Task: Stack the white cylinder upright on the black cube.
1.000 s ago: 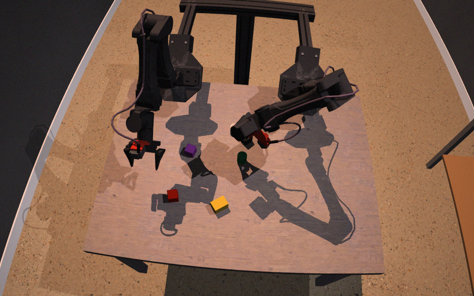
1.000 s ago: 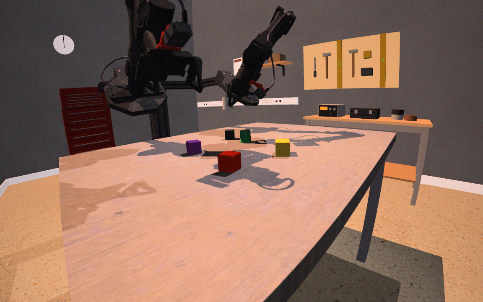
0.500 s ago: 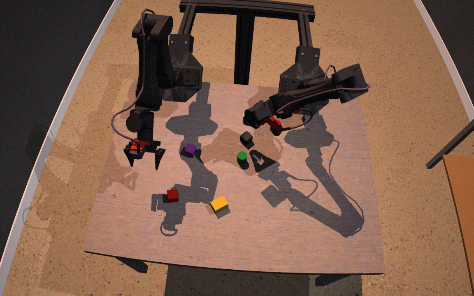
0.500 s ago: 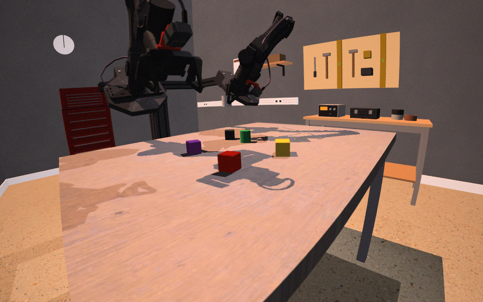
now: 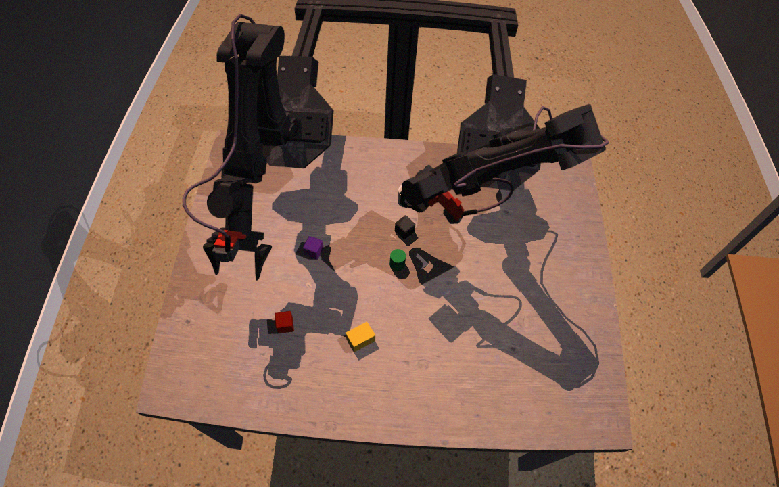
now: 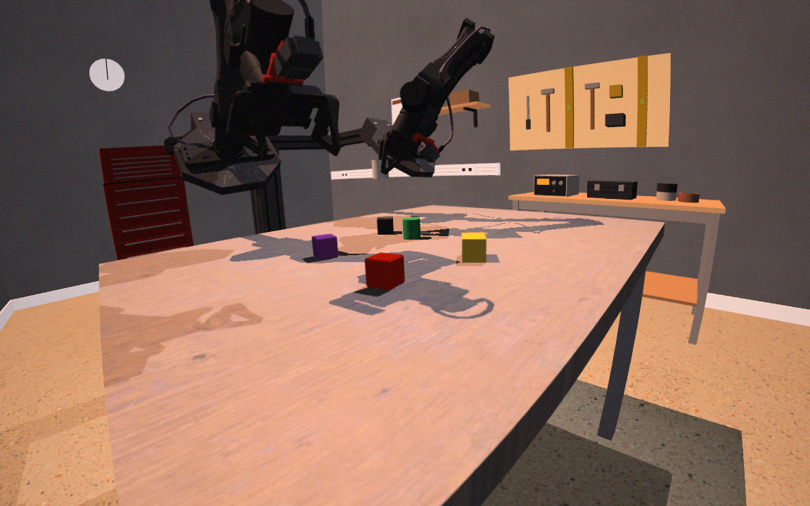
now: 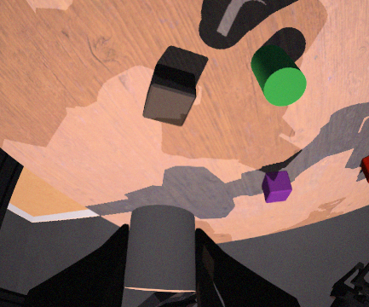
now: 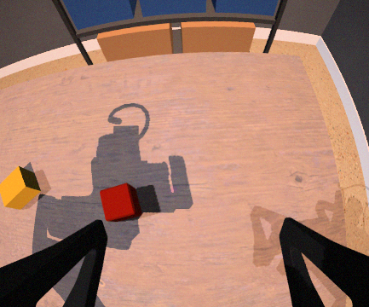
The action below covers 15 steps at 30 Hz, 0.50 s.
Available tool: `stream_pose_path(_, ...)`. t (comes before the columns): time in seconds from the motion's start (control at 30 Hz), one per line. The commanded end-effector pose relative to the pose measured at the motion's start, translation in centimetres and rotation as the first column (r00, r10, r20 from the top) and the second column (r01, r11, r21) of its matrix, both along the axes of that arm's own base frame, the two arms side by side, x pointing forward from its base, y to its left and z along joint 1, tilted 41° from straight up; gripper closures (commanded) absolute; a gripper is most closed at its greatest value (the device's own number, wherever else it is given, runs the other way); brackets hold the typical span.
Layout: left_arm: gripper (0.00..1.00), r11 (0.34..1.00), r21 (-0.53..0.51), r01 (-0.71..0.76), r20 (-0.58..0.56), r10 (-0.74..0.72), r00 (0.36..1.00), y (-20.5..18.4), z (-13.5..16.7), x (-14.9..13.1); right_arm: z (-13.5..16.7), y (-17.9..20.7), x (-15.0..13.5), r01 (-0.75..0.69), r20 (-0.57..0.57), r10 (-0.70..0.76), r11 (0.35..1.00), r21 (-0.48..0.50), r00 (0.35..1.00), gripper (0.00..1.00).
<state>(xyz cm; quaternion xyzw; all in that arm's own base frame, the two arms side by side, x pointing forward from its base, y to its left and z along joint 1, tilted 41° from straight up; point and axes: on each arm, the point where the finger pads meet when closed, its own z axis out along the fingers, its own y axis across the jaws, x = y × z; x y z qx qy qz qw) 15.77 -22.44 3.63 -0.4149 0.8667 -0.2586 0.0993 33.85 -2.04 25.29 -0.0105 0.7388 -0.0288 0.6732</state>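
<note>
My left gripper [image 5: 407,201] is shut on the white cylinder [image 7: 160,256] and holds it in the air, above and a little behind the black cube [image 5: 405,226]. The cylinder also shows small and pale in the exterior view [image 6: 375,169], high over the table. In the left wrist view the black cube [image 7: 173,85] lies on the table ahead of the held cylinder. My right gripper [image 5: 238,257] is open and empty, raised over the table's other side; its spread fingers show in the right wrist view [image 8: 193,228].
A green cylinder [image 5: 397,259] stands close to the black cube. A purple cube [image 5: 312,246], a red cube [image 5: 284,320] and a yellow cube [image 5: 360,335] lie further out on the table. A side table [image 6: 615,201] with equipment stands off to one side.
</note>
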Motion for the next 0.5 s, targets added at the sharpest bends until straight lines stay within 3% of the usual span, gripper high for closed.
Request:
stream_pose_path(0.0, 0.66, 1.000, 0.001, 0.013, -0.007, -0.013, 1.000, 0.0, -0.7, 0.2, 1.7, 0.0, 0.1, -0.004, 0.041, 0.004, 1.000, -0.002, 0.999, 0.00)
stream_pose_path(0.47, 0.66, 1.000, 0.001, 0.013, -0.007, -0.013, 1.000, 0.5, -2.8, 2.1, 1.7, 0.0, 0.1, -0.004, 0.041, 0.004, 1.000, -0.002, 0.999, 0.00)
